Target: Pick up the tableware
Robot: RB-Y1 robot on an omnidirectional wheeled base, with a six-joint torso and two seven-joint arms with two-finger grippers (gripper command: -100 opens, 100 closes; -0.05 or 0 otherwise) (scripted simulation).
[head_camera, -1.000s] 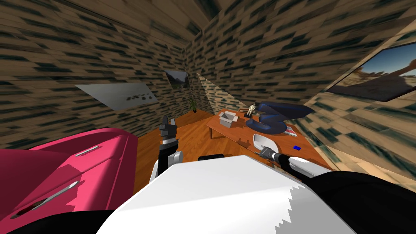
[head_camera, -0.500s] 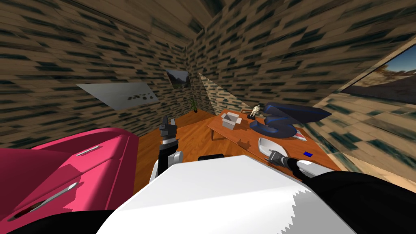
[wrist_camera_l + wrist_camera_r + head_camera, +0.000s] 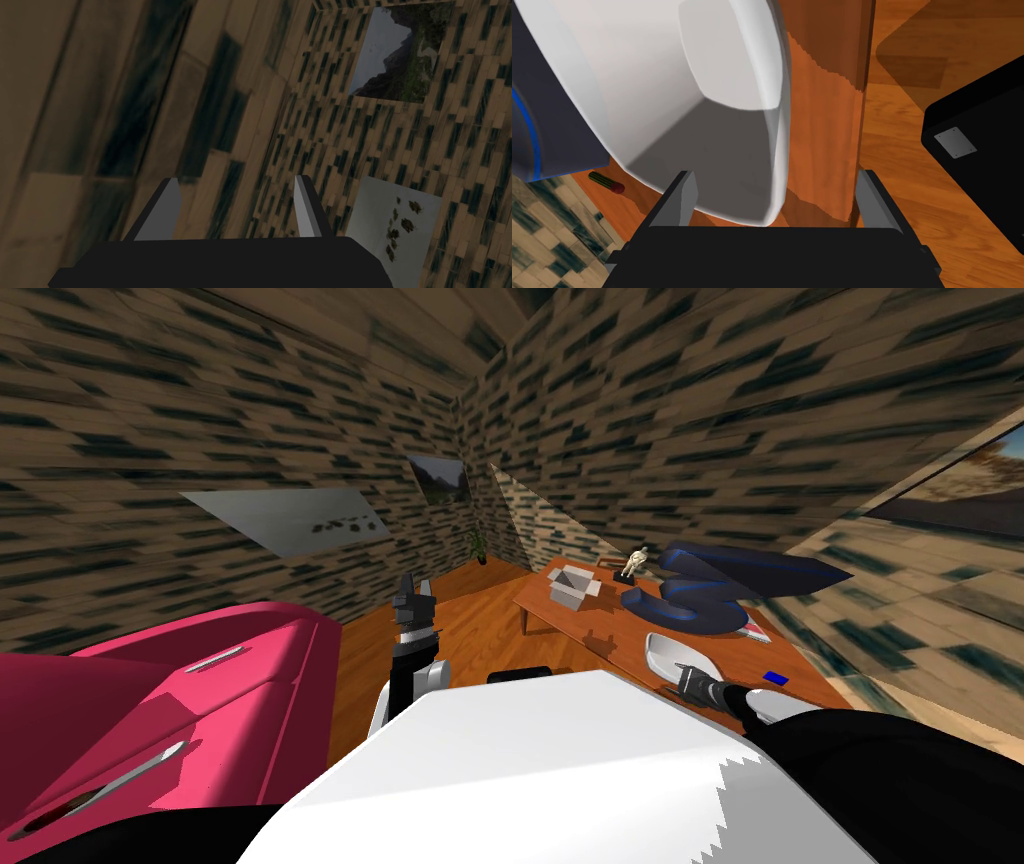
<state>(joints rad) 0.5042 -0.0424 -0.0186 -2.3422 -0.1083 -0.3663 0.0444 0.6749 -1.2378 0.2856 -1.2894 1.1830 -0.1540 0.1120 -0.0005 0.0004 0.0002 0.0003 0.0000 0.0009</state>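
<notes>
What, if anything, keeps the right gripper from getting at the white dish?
Probably nothing, so yes, it can. The right gripper is open and right at the white dish, whose near rim lies between the jaws.

No text, label, brand, number or sign could be read: the white dish [image 3: 672, 650] was plain, the pale plate [image 3: 954, 143] on the black box [image 3: 987, 190] was blank, and the small blue card [image 3: 773, 677] on the counter [image 3: 600, 623] was too small to tell.
</notes>
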